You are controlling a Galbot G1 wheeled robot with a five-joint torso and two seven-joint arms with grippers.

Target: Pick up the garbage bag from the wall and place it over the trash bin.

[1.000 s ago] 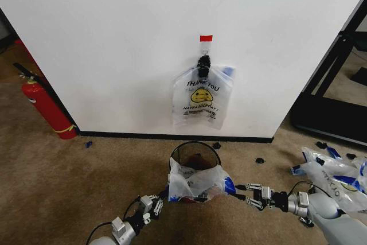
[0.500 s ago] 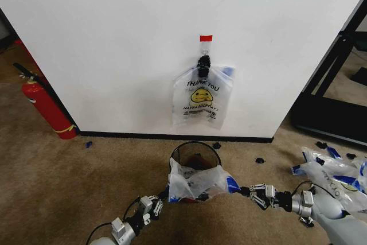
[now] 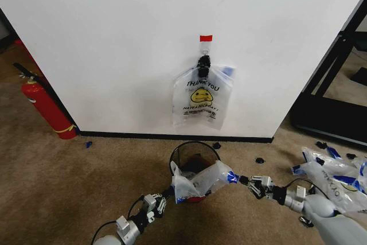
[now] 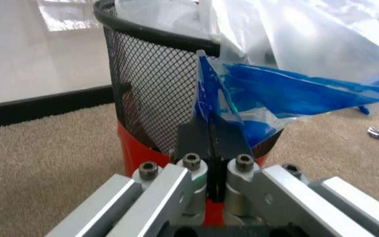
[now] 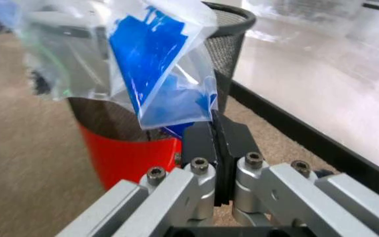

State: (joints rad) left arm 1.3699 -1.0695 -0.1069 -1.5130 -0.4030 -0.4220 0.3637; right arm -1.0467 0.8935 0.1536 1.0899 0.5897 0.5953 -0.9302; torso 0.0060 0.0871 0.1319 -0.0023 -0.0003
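1. The wall (image 3: 126,55) is big and white with a black strip along the bottom. It stands on the far side of the brown carpet floor (image 3: 57,187).
2. A red fire extinguisher (image 3: 43,104) leans at the far left, by the wall's corner.
3. A black frame (image 3: 335,84) stands at the far right.
4. One bag (image 3: 202,97) with a yellow smiley face hangs on the wall from a black clip (image 3: 203,64), just under one small red tape strip (image 3: 206,38).
5. A pile of loose bags (image 3: 332,176) lies on the floor at the right; how many cannot be told.
6. One trash bin (image 3: 195,159) stands on the floor near the wall. It is black mesh with a red base. What is inside cannot be made out.
7. One garbage bag (image 3: 203,179) is stretched across the near side of the bin's rim, held from both sides.
8. The left end effector (image 3: 163,198) is at the near left of the bin. Its fingers are pinched tight on a blue handle of the garbage bag.
9. The right end effector (image 3: 243,181) is at the near right of the bin. Its fingers are pinched tight on the other blue handle.
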